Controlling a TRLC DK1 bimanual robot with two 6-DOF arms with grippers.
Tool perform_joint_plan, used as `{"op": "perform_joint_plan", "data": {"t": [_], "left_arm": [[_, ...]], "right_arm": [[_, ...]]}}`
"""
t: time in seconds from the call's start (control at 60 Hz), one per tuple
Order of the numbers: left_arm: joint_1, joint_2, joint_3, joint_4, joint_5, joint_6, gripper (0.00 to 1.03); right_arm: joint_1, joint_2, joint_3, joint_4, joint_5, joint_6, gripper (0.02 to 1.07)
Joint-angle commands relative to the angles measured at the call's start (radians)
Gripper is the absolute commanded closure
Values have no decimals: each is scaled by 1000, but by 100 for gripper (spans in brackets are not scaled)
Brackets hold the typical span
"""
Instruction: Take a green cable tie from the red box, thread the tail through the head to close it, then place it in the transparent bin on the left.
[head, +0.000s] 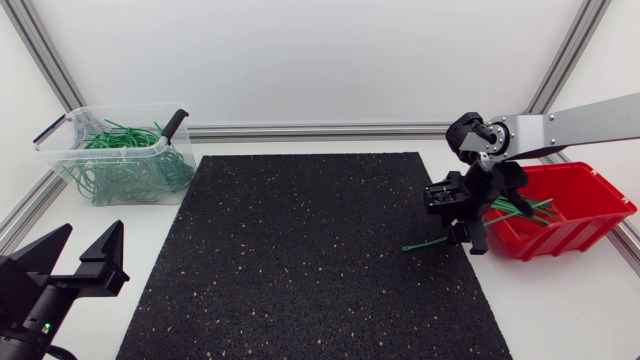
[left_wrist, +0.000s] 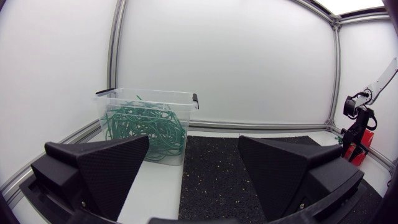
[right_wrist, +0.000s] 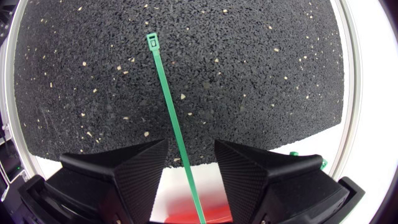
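From the head view, a black speckled rubber mat (head: 300, 260) covers the middle of the white tabletop (head: 150, 260), leaving bare strips along each side. The transparent bin (head: 100, 151), clear plastic with black handles, sits at the far left corner, full of looped green ties. The red box (head: 560, 235), hard plastic with an open sloped front, stands at the right edge with more ties inside. The right gripper (head: 470, 225) hangs over the mat's right edge, just beside the box. A straight green cable tie (head: 425, 245) rests with only its head end on the mat beneath it. The left gripper (head: 90, 245) is at the near left corner, well apart from everything.

In the left wrist view, the left gripper (left_wrist: 194, 162) is released and empty. The mat (left_wrist: 211, 168) lies open ahead, and the bin (left_wrist: 124, 99) stands beside it.

In the right wrist view, the right gripper (right_wrist: 191, 146) is released, its ribbed wedge fingers spread. The cable tie (right_wrist: 166, 87) runs through the gap, its square head resting on the granular mat (right_wrist: 249, 74) and its tail crossing the mat's edge.
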Motion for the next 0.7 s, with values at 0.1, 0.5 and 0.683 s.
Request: {"op": "perform_joint_plan", "data": {"t": [0.1,0.5,0.683], "left_arm": [[-7,2,-39,-26,1,-19,3],[-7,2,-39,-26,1,-19,3],[-7,2,-39,-24,1,-19,3]], "right_arm": [[-3,28,20,8,15,-25,82],[-1,39,11,-6,41,-26,99],[3,0,-12,-22,56,-26,101]]}}
